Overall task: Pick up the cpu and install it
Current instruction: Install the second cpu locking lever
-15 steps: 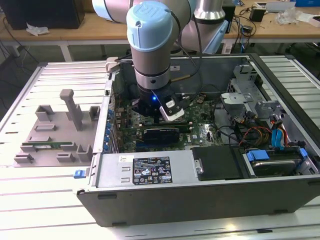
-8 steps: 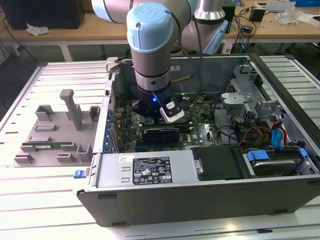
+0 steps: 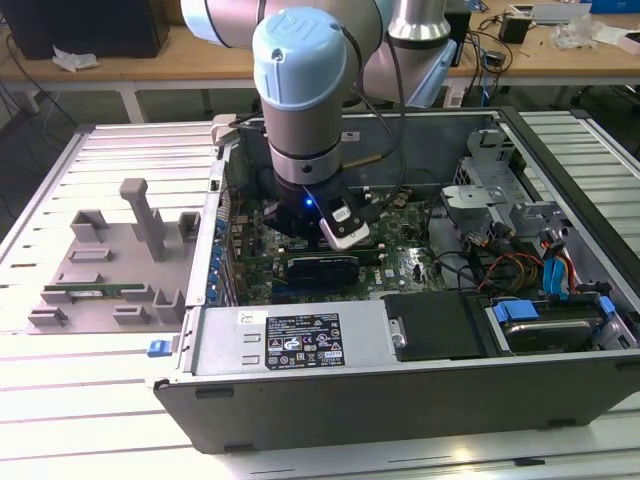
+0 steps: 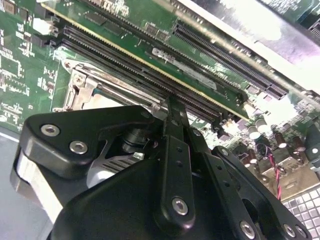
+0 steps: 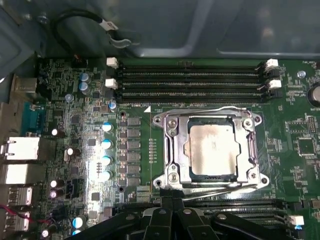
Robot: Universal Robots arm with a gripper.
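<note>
The gripper (image 5: 172, 205), apparently closed and empty, hovers just beside the socket frame (image 5: 170, 150) inside the computer case (image 3: 300, 345). The cpu (image 5: 211, 149) sits seated in that frame, suggesting installation is nearly complete; securing remains.

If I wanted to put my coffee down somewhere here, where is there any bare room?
The ribbed table is bare in front of the grey parts tray and left of the computer case. Inside the case it is crowded: motherboard, cables, and the arm above.
</note>
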